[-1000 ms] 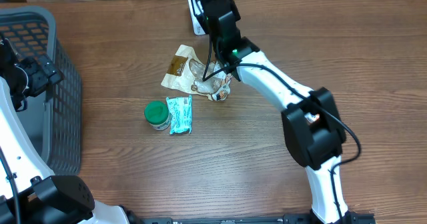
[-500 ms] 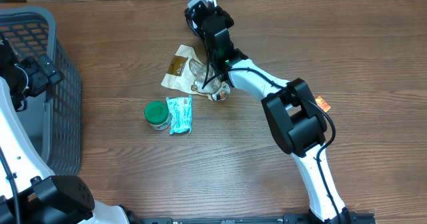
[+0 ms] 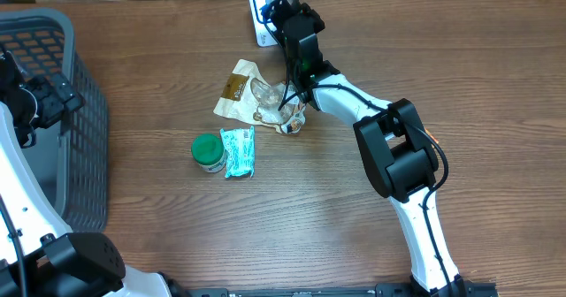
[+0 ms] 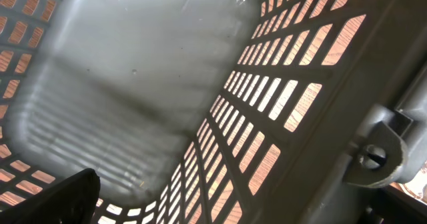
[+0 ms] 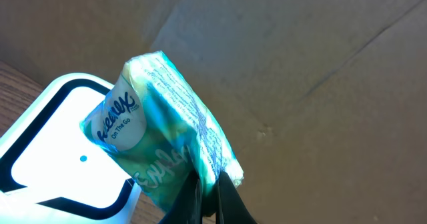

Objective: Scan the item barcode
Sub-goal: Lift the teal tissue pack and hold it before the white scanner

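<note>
Soft tissue pack (image 5: 167,131): teal-green plastic wrapper, white oval label reading "Kleenex On The Go", fine print down one long side. Held clear of the table (image 3: 495,85), tilted, label end turned down toward the scanner. Pinched at its lower edge in the closed right gripper (image 5: 210,184). Scanner (image 5: 47,151): flat white face with a dark rounded outline and one small blue dot. Set at the far edge of the table, just beside and below the pack; contact between the two not clear.
</note>
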You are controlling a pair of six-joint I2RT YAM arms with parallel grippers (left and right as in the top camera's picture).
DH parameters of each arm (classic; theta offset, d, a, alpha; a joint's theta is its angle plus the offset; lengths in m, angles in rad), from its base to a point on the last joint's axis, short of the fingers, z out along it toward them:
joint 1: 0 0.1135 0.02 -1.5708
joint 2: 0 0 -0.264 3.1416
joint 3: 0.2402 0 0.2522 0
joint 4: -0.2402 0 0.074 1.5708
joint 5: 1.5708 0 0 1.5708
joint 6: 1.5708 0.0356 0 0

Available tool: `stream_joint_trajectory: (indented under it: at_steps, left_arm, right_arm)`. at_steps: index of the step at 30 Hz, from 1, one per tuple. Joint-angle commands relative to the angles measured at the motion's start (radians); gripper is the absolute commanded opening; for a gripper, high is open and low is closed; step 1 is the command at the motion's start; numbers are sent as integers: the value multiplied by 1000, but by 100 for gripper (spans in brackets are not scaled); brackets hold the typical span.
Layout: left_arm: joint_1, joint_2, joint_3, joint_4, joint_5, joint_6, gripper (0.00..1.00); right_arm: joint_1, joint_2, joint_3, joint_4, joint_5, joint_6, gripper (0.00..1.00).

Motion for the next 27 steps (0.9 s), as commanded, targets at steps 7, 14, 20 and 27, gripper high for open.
stream_joint_trajectory:
  at_steps: [7,14,20,27]
  left_arm:
    - [6,10,-3,0,-10,14,100]
    - [6,10,-3,0,-10,14,100]
    - [6,10,-3,0,-10,14,100]
    - [6,10,-3,0,-10,14,100]
  right_arm:
    - [89,-68,15,23,145,61,4]
    - [191,-251,15,-284,275,335,4]
    - [224,-465,15,-781,-75,703,4]
    - [148,-689,15,-1248,-571,915,4]
